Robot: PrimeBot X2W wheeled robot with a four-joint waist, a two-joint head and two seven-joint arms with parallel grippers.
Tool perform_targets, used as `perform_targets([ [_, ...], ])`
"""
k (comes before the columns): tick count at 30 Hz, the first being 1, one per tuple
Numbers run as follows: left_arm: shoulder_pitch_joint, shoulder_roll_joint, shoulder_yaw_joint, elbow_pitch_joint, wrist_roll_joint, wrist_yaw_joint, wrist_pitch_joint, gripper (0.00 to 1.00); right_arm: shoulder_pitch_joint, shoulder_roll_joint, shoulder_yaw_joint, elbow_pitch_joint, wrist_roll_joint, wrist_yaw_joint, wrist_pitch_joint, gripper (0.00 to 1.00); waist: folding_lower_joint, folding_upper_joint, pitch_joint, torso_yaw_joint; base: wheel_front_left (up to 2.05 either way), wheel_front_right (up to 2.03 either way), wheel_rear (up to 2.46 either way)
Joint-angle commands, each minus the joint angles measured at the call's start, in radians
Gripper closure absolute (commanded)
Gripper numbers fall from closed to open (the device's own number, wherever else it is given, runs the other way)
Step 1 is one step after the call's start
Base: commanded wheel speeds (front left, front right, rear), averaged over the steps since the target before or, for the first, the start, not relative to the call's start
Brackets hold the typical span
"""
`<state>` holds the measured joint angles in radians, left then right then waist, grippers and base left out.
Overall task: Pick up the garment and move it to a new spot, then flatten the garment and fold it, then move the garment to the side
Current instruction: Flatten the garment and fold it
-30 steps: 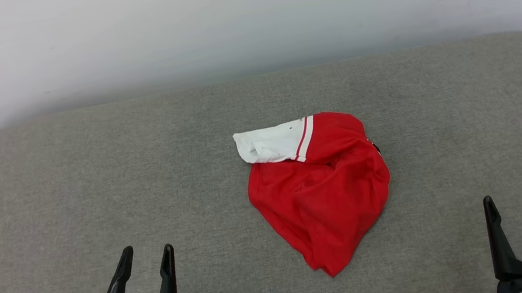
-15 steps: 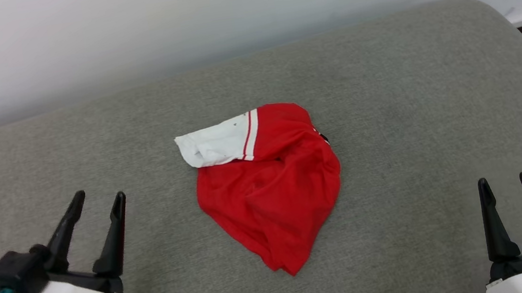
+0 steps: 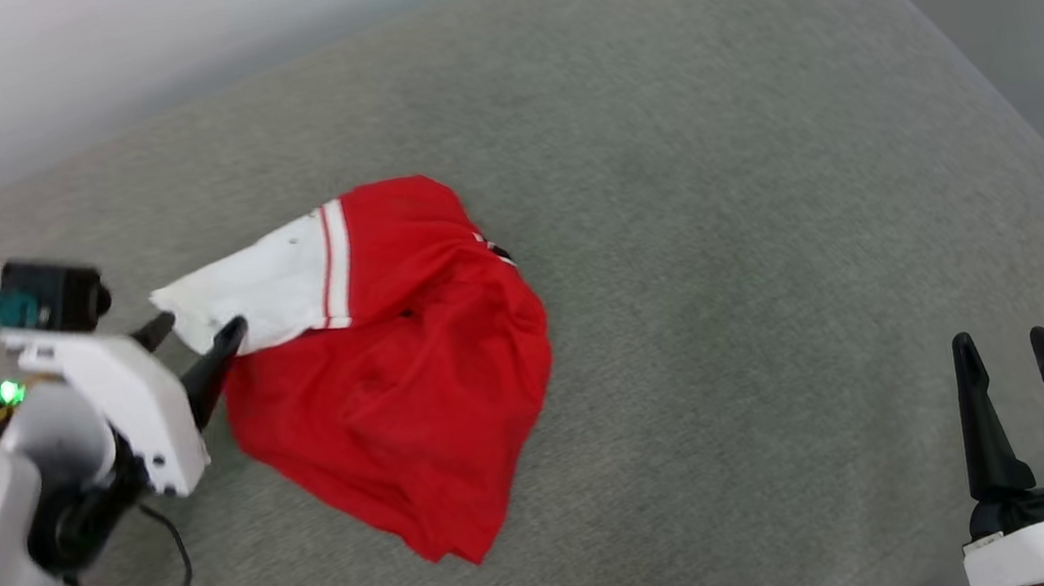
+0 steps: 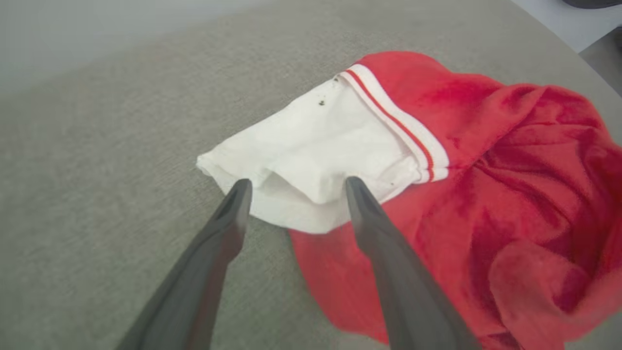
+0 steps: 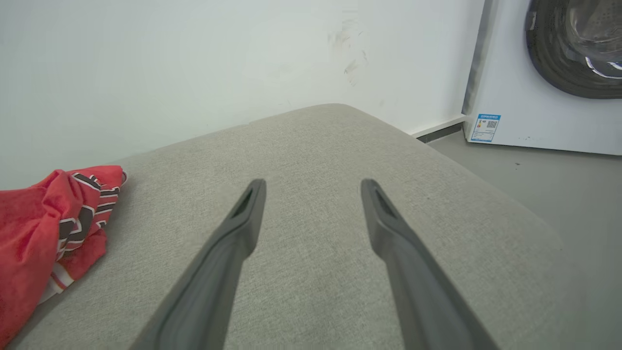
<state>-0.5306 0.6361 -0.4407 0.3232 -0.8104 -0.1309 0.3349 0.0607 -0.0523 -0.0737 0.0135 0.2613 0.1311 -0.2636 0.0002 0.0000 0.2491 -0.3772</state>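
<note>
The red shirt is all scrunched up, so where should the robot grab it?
The best bet is probably the white sleeve, coming in from the robot's left. It sticks out flat from the crumpled red shirt onto the grey cushion, with a loose cuff edge to pinch. The left hand is open and lined up at that cuff. The red heap offers only rounded folds.

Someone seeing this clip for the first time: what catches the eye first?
The crumpled red shirt stands out against the grey cushion, left of centre in the head view. The left claw is open, with its tips at the cuff of the white sleeve, not yet closed. The right claw hangs open at lower right, apart from the shirt.
</note>
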Motion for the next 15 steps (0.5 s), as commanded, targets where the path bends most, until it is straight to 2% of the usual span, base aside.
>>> perform_targets([
  [1, -0.049, 0.006, -0.019, 0.017, 0.013, 0.001, 0.045, 0.00, -0.018, 0.002, 0.005, 0.004, 0.008, -0.001, -0.002, 0.00, -0.0002, 0.0000, 0.044, -0.047, 0.00, 0.00, 0.00],
  [6, -0.181, -0.047, -0.097, 0.068, -0.001, 0.001, 0.221, 0.00, -0.031, 0.002, 0.008, 0.006, 0.033, -0.001, -0.002, 0.00, -0.0002, 0.0000, 0.079, -0.078, 0.00, 0.00, 0.00],
  [13, -0.261, -0.104, -0.212, 0.156, 0.031, 0.001, 0.367, 0.00, -0.058, 0.002, 0.030, 0.012, 0.058, -0.001, -0.002, 0.00, -0.0002, 0.0000, 0.117, -0.115, 0.00, 0.00, 0.00],
  [15, -0.260, -0.113, -0.222, 0.164, 0.027, 0.001, 0.377, 0.00, -0.062, 0.002, 0.036, 0.012, 0.063, -0.001, -0.002, 0.00, -0.0002, 0.0000, 0.121, -0.120, 0.00, 0.00, 0.00],
])
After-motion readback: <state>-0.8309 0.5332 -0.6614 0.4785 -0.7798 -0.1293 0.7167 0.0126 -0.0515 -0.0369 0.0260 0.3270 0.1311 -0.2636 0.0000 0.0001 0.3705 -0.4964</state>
